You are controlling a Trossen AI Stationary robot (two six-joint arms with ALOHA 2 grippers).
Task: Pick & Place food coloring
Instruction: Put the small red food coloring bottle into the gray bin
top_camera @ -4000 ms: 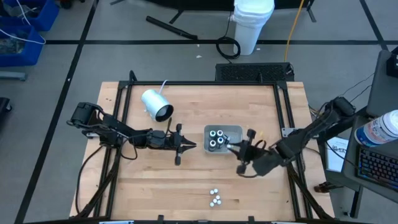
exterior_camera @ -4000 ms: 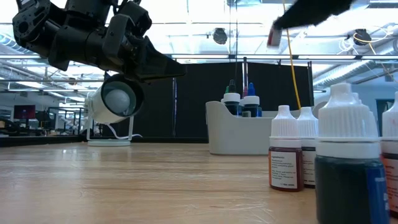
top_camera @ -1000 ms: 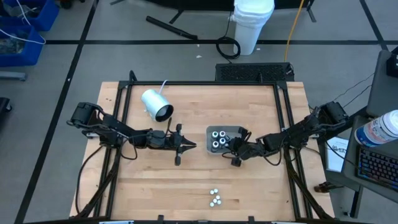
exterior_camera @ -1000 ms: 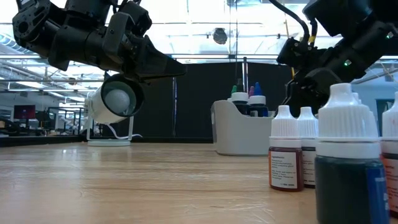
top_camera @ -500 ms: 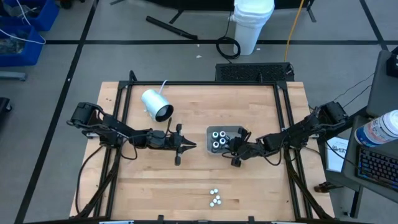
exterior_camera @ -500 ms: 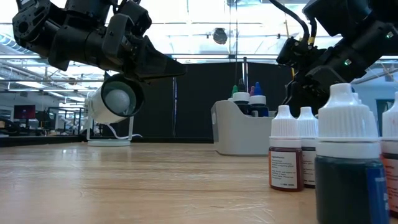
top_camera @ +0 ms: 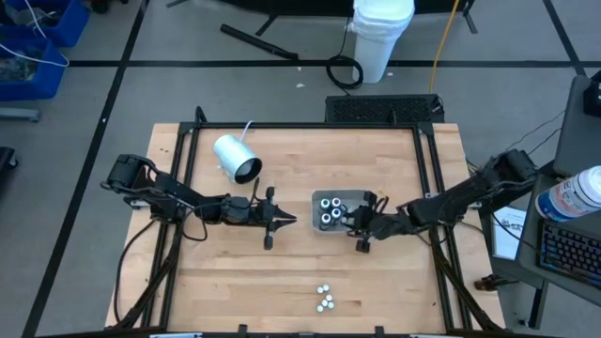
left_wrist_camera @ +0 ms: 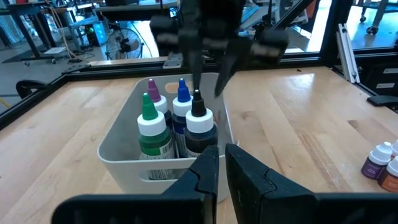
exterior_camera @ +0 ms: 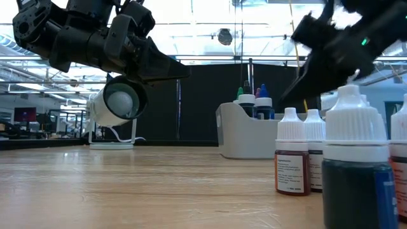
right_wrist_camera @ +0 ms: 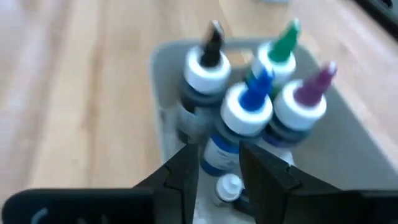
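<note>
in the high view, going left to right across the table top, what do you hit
left gripper → grey tray holding capped bottles → right gripper by the tray's right end. The white cylinder lies farther back on the left; loose bottles sit at the near edge.

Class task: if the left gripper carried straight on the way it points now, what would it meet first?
Probably the grey tray: the left gripper, fingers shut, points at its near wall. The bottles stand just behind. Depth is hard to judge.

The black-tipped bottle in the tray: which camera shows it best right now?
Left wrist view: the black-tipped bottle stands upright in the grey tray, unobstructed. Right wrist view shows it blurred; high view shows only caps; low view shows just the bottles' upper parts above the tray wall.
</note>
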